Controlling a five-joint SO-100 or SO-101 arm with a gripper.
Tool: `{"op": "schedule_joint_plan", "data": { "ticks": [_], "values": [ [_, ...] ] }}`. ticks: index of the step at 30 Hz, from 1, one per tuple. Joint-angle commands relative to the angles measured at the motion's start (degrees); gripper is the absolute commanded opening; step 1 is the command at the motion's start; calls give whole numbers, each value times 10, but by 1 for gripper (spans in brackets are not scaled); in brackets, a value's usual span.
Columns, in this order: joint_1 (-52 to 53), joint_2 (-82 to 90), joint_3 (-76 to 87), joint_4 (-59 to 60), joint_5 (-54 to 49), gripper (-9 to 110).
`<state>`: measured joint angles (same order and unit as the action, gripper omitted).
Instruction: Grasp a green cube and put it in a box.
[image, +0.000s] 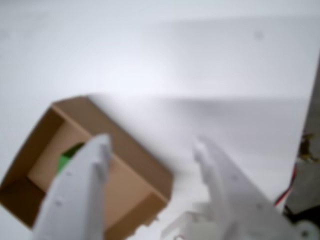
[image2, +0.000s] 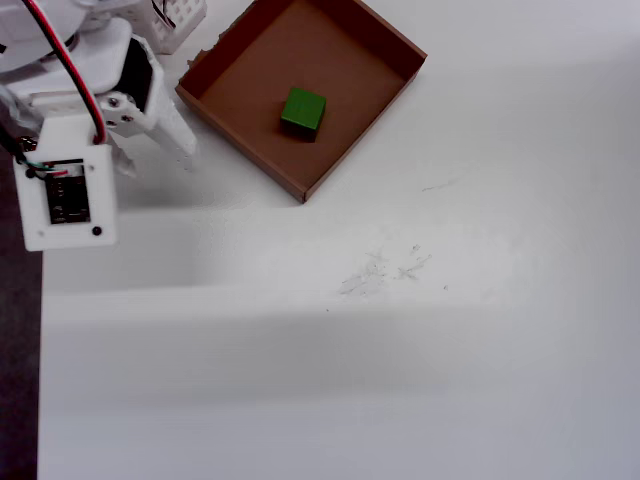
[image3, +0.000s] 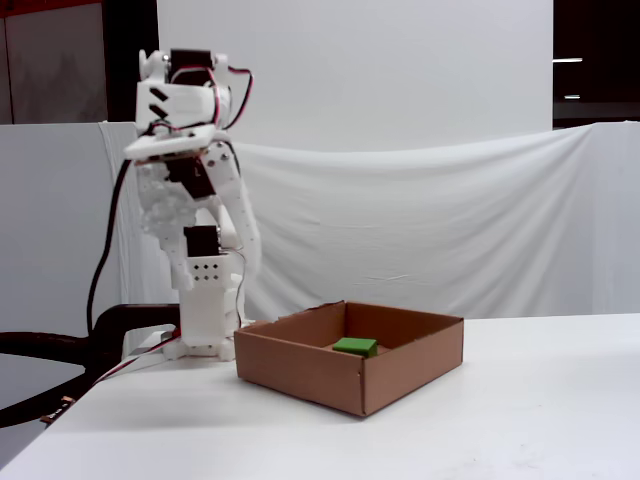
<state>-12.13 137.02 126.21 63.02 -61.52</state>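
The green cube (image2: 303, 110) lies on the floor of the brown cardboard box (image2: 240, 143), near its middle. From the side, the fixed view shows the cube (image3: 356, 346) low inside the box (image3: 300, 372). My white gripper (image2: 158, 158) hovers left of the box, raised above the table, clear of both. In the wrist view the gripper (image: 151, 145) is open and holds nothing. Its left finger overlaps the box (image: 135, 150) and hides most of the cube (image: 64, 160).
The small white perforated block (image2: 175, 15) at the top left is the arm's base. The table's left edge (image2: 38, 350) borders a dark floor. Faint scuff marks (image2: 385, 265) dot the white tabletop. A white cloth backdrop (image3: 450, 220) hangs behind.
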Motion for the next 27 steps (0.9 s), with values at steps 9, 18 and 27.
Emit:
{"op": "schedule_joint_plan", "data": {
  "ticks": [9, 18, 27],
  "values": [
    [73, 207, 214, -30, -78, 19],
    [83, 356, 361, 12, -101, 19],
    [92, 446, 440, 59, -120, 17]
  ]
}}
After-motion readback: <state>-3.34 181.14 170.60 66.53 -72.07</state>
